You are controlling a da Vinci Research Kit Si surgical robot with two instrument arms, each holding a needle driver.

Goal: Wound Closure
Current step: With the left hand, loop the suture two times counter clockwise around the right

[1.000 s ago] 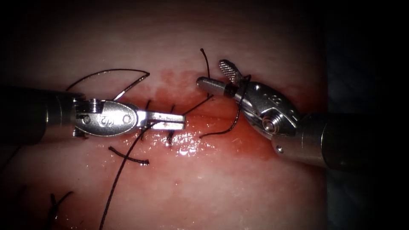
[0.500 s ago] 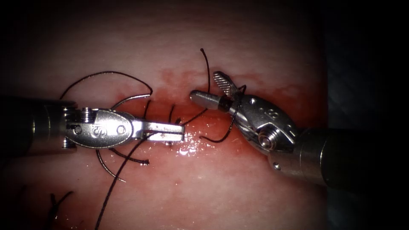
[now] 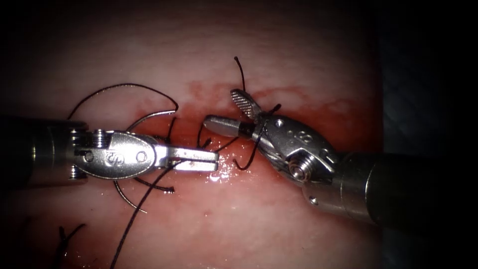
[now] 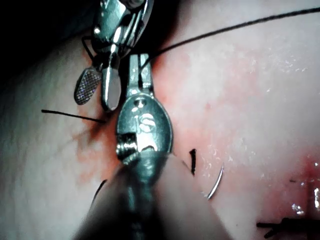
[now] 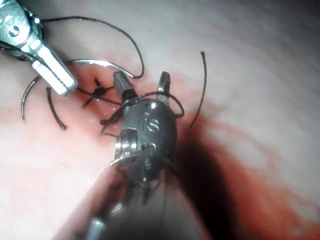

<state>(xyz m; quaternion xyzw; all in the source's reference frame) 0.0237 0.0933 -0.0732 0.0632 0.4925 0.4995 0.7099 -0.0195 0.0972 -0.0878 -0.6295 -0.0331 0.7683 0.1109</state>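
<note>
- Left tool (image 3: 213,159): jaws are pressing together on the thread (image 3: 139,209), which is running from the tips down and to the left across the tissue (image 3: 249,219).
- Right tool (image 3: 222,109): jaws are standing wide apart and gripping nothing. A wrap (image 3: 257,135) of thread is lying across them near the hinge.
- The tips of the two tools are sitting close together over the cut (image 3: 224,145), not touching.
- Needle (image 3: 149,116): it is lying loose on the tissue with its curve passing behind the left tool. Neither tool is holding it, and it is not in the tissue as far as I can see.
- A free end (image 3: 241,72) is sticking up just beyond the right tool, and red fluid (image 3: 279,169) is pooling along the cut.
- Judgement: with a wrap on the open jaws, this is reading as knot work.
- To do it well:
  - The left tool should be giving only light, steady tension, so the wrap is neither sliding off nor lifting the stitches.
  - The right jaws should be staying wide until thread is lying fully between them.
  - Both tools should be working clear of the loose needle.
</note>
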